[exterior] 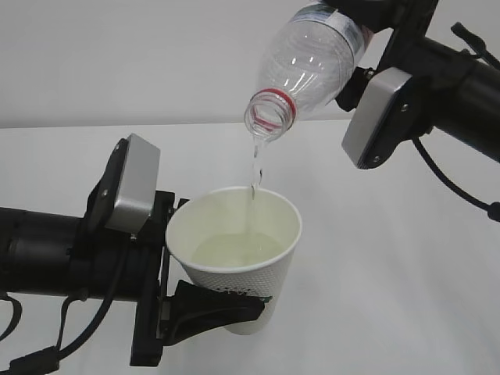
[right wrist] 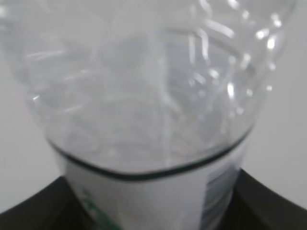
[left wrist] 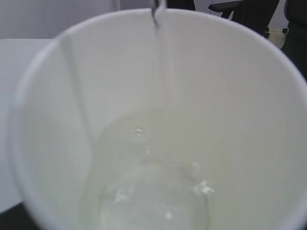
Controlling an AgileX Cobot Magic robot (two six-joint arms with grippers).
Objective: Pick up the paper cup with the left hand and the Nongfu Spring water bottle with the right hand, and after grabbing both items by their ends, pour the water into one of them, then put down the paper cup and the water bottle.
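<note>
Pouring was in progress: both things were already lifted, and only the rest of the pour and the putting down remained, as I judge it. The left hand (exterior: 205, 306) pinched the cup (exterior: 234, 254) low on its side and held it upright above the table (exterior: 406, 297). The right hand (exterior: 361, 35) was clamped on the label end of the bottle (exterior: 312, 58), tilted mouth down just above the cup. Water (exterior: 252, 180) fell as a thin stream into a pale pool that covered the bottom of the cup. The bottle looked clear and almost empty.
</note>
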